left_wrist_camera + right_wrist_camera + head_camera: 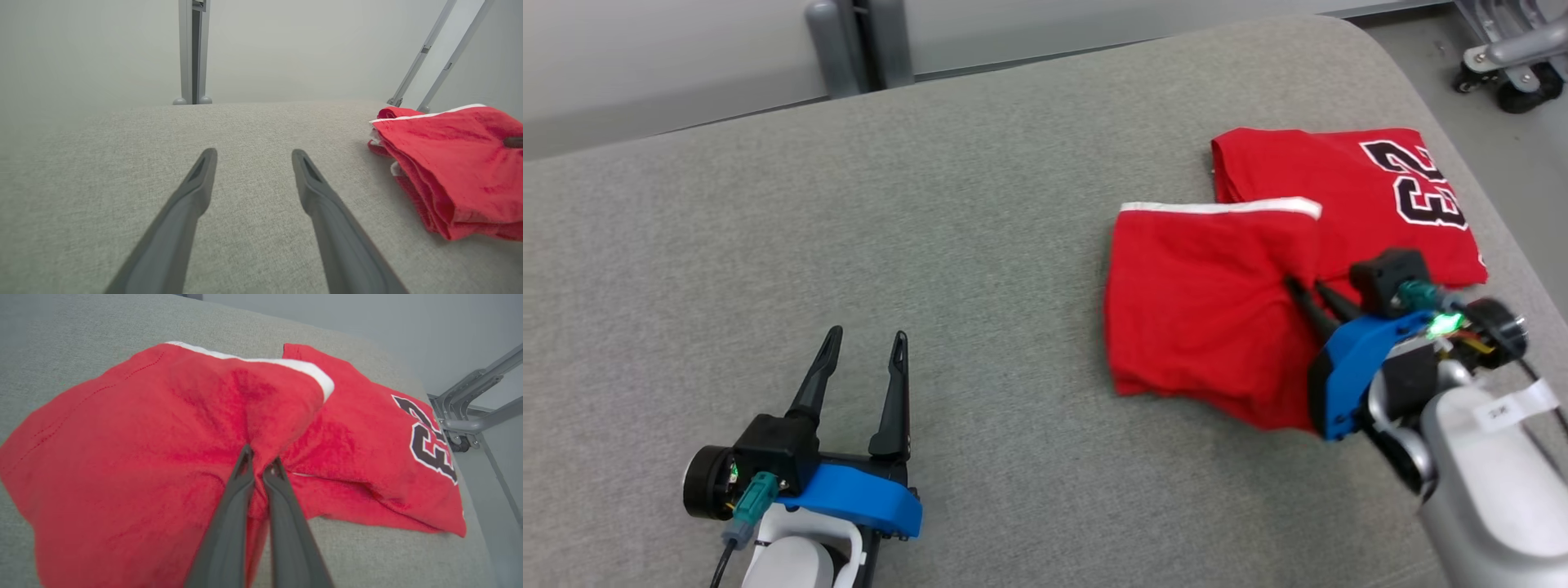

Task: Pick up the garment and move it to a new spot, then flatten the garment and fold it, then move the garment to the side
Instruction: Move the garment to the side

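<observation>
Grey padded surface (980, 245) stretched across the scene, with a pale wall and a grey post (858, 41) beyond its far edge and a wheeled metal frame (1515, 69) off its far right corner. You had the red garment (1201, 310) lying on the right side of that surface, folded into layers. Its near-left panel was edged along the far side with a white band (1217, 207), and its far-right part bore a black number print (1414, 184). Your right gripper (1304, 286) reached in from the near right. Its two dark fingers were drawn almost together, pinching a ridge of red cloth near the middle of the garment, where the fabric puckered up around the tips. Your left gripper (867, 333) sat at the near left, well apart from the garment. Its fingers were spread wide with nothing between them, pointing toward the far edge over bare grey fabric.
</observation>
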`<state>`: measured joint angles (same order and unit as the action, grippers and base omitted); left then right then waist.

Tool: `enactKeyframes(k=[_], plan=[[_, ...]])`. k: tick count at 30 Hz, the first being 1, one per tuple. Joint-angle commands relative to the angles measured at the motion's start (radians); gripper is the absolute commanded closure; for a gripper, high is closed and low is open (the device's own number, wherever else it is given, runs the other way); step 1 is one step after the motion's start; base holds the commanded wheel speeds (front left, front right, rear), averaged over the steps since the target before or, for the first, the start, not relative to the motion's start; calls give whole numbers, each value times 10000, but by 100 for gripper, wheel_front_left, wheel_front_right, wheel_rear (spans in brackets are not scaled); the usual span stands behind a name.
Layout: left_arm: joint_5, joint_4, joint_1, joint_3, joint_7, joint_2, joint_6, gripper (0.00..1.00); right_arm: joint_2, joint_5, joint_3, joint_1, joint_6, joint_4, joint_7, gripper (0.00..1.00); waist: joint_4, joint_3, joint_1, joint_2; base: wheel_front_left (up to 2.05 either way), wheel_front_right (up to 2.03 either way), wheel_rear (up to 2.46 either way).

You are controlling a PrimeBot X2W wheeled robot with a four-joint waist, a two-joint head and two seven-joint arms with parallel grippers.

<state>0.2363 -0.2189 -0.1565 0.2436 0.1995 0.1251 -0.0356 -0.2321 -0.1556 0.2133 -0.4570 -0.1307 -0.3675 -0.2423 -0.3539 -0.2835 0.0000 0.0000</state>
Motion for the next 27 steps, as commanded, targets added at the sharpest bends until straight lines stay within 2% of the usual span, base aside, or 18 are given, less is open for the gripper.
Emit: enactKeyframes(k=[1, 8, 15, 23, 27], plan=[[39, 39, 5, 20, 3, 54, 47, 0, -329, 38, 8, -286, -1, 100, -120, 100, 164, -60, 0, 0, 0, 0, 0], [74, -1, -7, 95, 31, 41, 88, 0, -1957, -309, -294, -852, 1, 399, -1037, 100, 841, -181, 0, 0, 0, 0, 0], [-10, 207, -164, 177, -80, 188, 96, 0, -3112, -988, -1287, -1448, 1, 240, -1849, 100, 1384, -643, 0, 0, 0, 0, 0], [-155, 446, -394, 461, -295, 272, 49, 0, -3362, -980, -2509, -2139, 1, -913, -1850, 100, 1819, -1174, 0, 0, 0, 0, 0], [-202, 484, -444, 603, -374, 281, 23, 0, -3621, -512, -2471, -2385, 5, -1441, -1716, 100, 1873, -1324, 0, 0, 0, 0, 0]])
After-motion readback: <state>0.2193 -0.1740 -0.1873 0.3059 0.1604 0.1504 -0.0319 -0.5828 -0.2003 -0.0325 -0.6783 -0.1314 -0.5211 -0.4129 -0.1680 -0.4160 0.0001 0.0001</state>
